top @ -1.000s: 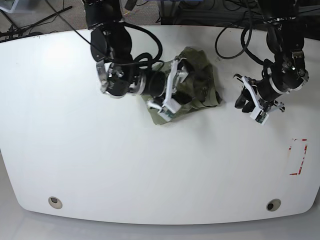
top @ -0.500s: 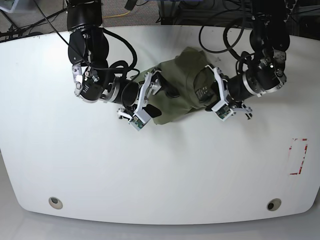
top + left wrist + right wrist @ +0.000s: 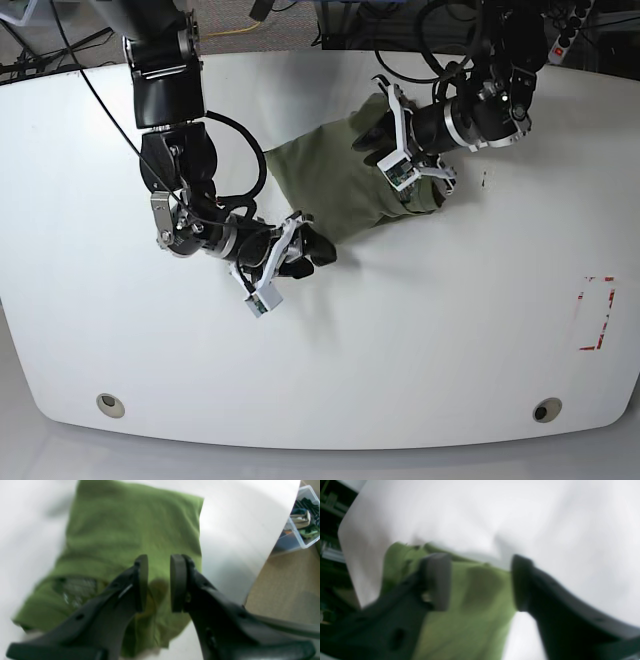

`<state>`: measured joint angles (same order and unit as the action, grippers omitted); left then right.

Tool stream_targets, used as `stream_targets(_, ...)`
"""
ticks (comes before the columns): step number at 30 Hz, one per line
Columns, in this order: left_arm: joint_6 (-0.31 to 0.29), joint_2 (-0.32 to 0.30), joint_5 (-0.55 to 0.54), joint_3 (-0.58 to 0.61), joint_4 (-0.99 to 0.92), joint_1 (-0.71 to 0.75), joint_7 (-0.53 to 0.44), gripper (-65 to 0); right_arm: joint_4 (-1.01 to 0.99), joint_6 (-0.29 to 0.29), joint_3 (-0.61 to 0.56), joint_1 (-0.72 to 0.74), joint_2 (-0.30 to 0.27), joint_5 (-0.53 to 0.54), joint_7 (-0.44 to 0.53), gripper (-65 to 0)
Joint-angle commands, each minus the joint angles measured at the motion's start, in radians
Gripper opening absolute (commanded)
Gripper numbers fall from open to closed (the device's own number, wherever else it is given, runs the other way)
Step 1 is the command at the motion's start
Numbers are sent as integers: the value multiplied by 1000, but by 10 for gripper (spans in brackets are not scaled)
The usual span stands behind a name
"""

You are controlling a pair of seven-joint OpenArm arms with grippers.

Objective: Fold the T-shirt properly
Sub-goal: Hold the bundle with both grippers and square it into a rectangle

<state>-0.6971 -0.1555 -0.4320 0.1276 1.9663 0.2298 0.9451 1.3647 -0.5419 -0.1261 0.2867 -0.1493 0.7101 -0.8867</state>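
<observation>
Now both hands sit at opposite ends of the shirt (image 3: 335,180) on the desk (image 3: 450,330).
Left hand (image 3: 392,148), narrowly parted, holds nothing over the far edge; right hand (image 3: 305,252), spread, straddles the near corner. Olive, wrinkled, bunched mid-desk.

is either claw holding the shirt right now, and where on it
No hold shows. The left claw stands narrowly open above the shirt with nothing between its fingers. The right claw is open over the shirt's edge, not gripping it.

Soft, wrinkled matt cloth T-shirt (image 3: 340,180) on smooth white table (image 3: 420,340).
</observation>
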Motion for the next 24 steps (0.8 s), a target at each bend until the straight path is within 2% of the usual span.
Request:
stream_targets(1,-1,-3,-15,-4,17,4,-21,-512,-46,-7,-22,36,0,19,67,-433)
stream_targets(4,-1,-25,-17,-15,17,18,-21,-512,-104,-5,-108,53,-5,19,142,-485)
stream_targets(6,-1,-29,-17,-16,17,21,-21,-512,-147,-4,-169,55,-6,4,212,-493)
stream_targets(8,-1,-31,-17,-16,15,21,-21,-512,-184,-4,-215,49,-2,-59,291,-493)
stream_targets(12,-1,-40,0,-15,-11,18,-21,-511,-245,-4,-221,30,10,-183,375,-496)
stream_targets(14,-1,-56,28,-9,-40,13,-21,-511,-250,-4,-221,26,18,-215,395,-496)
stream_targets(18,-1,-100,94,57,-189,-48,-50,-511,-248,-5,-209,18,-14,-237,404,-496)
stream_targets(24,-1,-189,100,142,-342,-135,-183,-512,-164,-14,-122,-51,-86,-237,397,-498)
